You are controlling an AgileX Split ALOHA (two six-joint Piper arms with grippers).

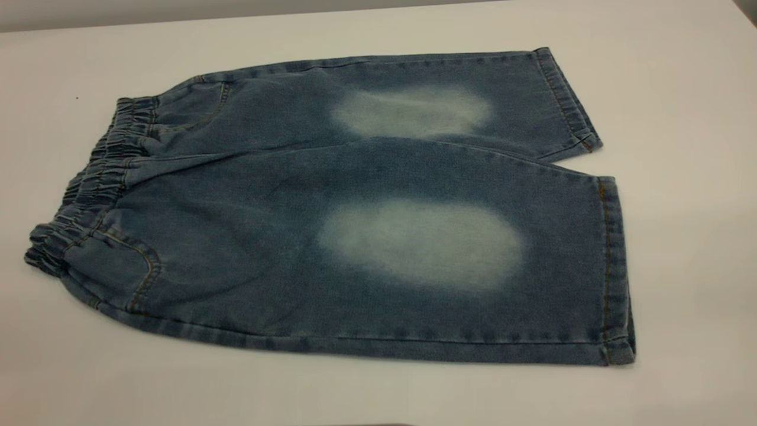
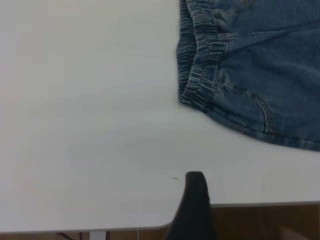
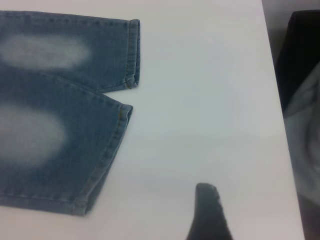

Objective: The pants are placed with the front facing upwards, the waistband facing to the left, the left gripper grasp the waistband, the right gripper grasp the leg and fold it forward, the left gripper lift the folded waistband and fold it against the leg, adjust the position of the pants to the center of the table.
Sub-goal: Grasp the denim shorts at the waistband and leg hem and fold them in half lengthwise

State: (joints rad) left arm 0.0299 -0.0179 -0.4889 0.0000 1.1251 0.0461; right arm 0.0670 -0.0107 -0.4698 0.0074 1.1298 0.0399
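Note:
Blue denim pants (image 1: 366, 225) lie flat on the white table (image 1: 680, 71), front up, with pale faded patches on both legs. The elastic waistband (image 1: 89, 189) is at the left, and the two leg hems (image 1: 615, 266) are at the right. Neither gripper appears in the exterior view. In the left wrist view, a black tip of the left gripper (image 2: 195, 200) hangs over the table's edge, apart from the waistband (image 2: 197, 65). In the right wrist view, a black tip of the right gripper (image 3: 207, 210) is above bare table, off the hems (image 3: 117, 135).
The table's edge (image 2: 260, 204) runs close behind the left gripper, with brown floor below it. In the right wrist view the table's side edge (image 3: 282, 150) lies near the right gripper, and a dark object (image 3: 302, 55) stands beyond it. Bare tabletop surrounds the pants.

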